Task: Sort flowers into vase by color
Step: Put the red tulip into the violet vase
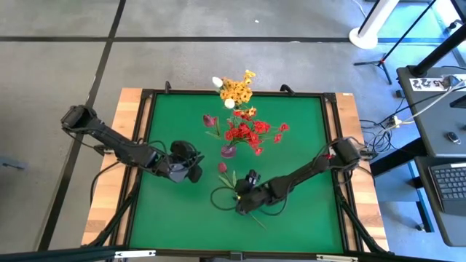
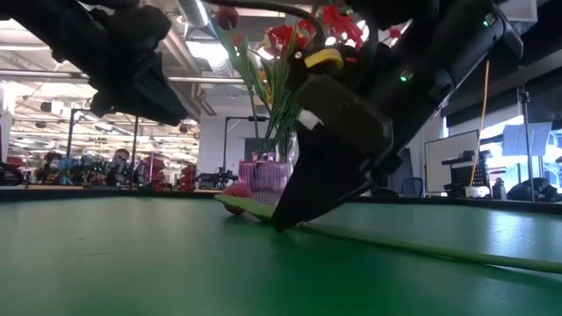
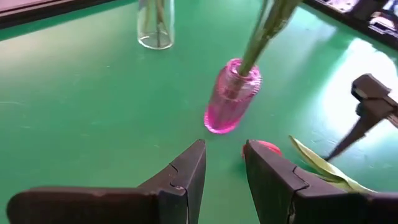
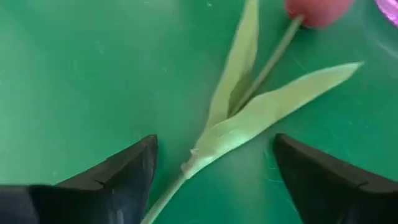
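One red tulip (image 4: pixel 318 9) left flat; right gripper (image 4: pixel 214 180) straddles its stem wide open (close below the leaves).

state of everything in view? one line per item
pink vase: upright, holds red flowers
clear vase: upright, stems inside
yellow-orange flowers: standing at the table's far edge
red tulip: lying flat on the mat, not gripped
right gripper: open, fingers straddling the tulip stem
left gripper: partly open, empty, hovering near the pink vase
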Action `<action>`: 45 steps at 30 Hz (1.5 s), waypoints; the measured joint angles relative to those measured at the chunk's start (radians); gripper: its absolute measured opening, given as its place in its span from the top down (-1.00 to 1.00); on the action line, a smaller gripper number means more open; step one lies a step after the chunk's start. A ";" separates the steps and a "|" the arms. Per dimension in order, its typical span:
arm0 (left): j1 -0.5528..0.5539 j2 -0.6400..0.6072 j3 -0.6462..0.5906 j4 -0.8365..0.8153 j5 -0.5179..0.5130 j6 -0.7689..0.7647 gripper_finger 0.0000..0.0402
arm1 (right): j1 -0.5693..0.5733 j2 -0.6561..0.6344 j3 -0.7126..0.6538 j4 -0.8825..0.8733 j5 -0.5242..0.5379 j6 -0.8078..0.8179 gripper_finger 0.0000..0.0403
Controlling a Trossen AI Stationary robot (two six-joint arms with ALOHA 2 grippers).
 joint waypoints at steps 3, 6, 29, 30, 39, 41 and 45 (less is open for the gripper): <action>-0.024 0.000 0.000 -0.005 0.002 0.000 0.46 | 0.001 0.020 0.016 -0.054 0.005 0.049 -0.44; -0.046 0.000 0.000 -0.003 0.003 0.000 0.46 | -0.001 0.020 0.015 -0.078 -0.011 0.066 -0.16; -0.269 0.000 0.058 0.381 -0.111 0.393 0.46 | 0.131 -0.400 0.006 -0.248 0.430 0.015 0.98; -0.262 0.000 0.058 0.440 -0.071 0.448 0.46 | 0.137 -0.415 0.006 -0.231 0.462 -0.006 0.98; -0.156 0.034 0.059 0.811 0.246 0.755 0.40 | 0.100 -0.462 -0.041 0.221 0.287 -0.339 0.99; -0.142 0.046 0.059 0.806 0.247 0.752 0.33 | 0.088 -0.462 -0.055 0.326 0.215 -0.389 0.99; -0.133 0.086 0.059 0.825 0.247 0.728 0.15 | 0.069 -0.462 -0.061 0.423 0.130 -0.449 1.00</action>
